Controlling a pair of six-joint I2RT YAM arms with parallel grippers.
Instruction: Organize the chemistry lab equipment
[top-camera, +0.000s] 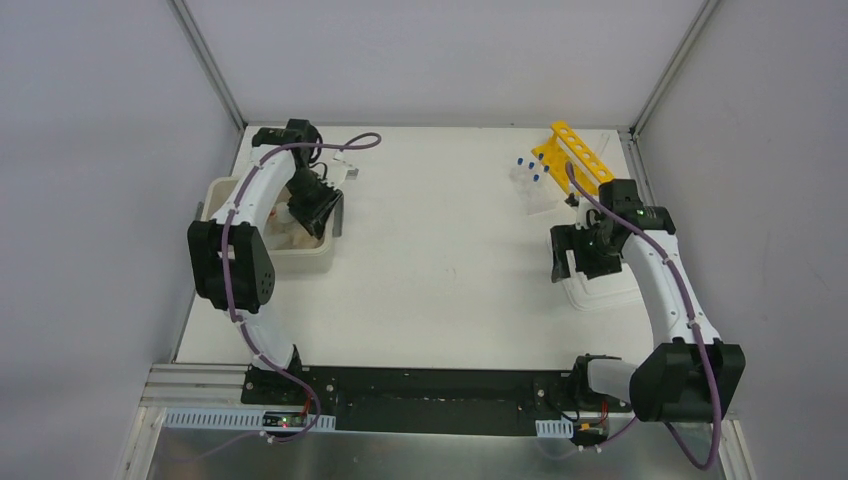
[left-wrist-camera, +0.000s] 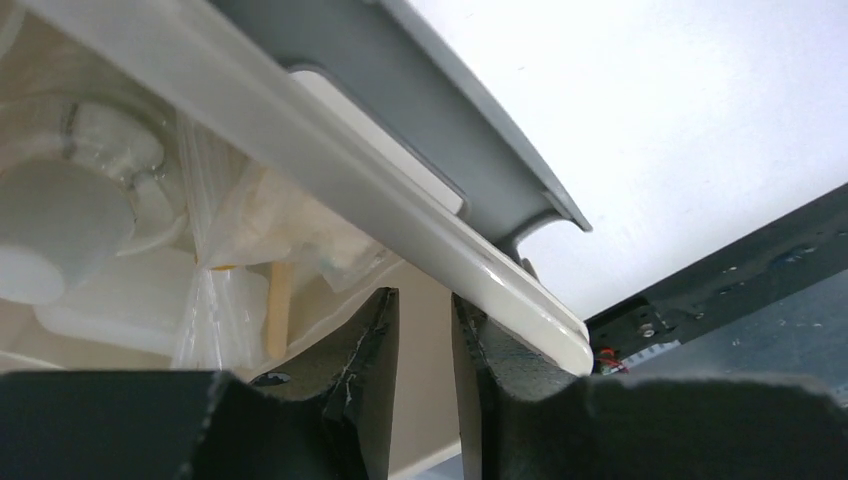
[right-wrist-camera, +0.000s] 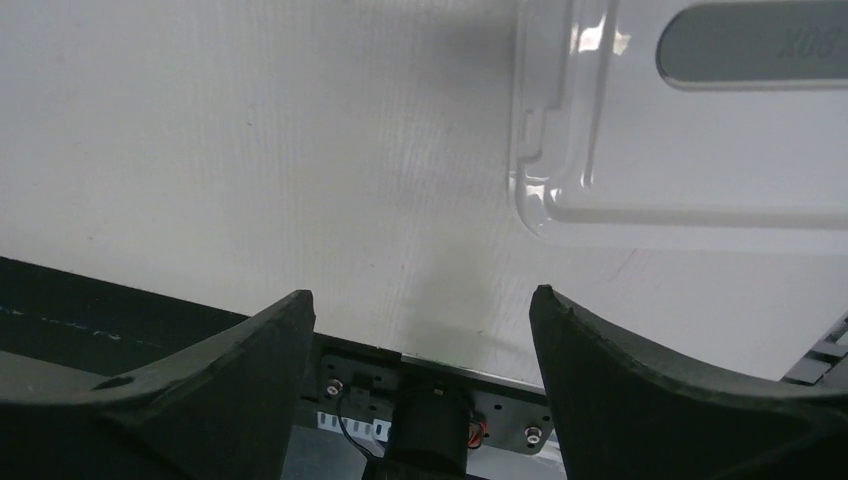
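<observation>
One cream plastic bin (top-camera: 300, 262): right wall touched from inside by the nearly closed left end effector (left-wrist-camera: 424, 300); advisably held low and moved level, lest the bagged wooden stick (left-wrist-camera: 279, 300) inside the bin spill. Well right of the bin on the white surface (top-camera: 440, 260): small clear blue-capped tubes (top-camera: 530, 172), yellow holed tube rack (top-camera: 572, 155), then right end effector (right-wrist-camera: 422, 295), spread wide, empty. Other bin contents blurred or arm-masked.

Cream bin (top-camera: 300, 263) and white lid (top-camera: 610, 292), well apart
</observation>
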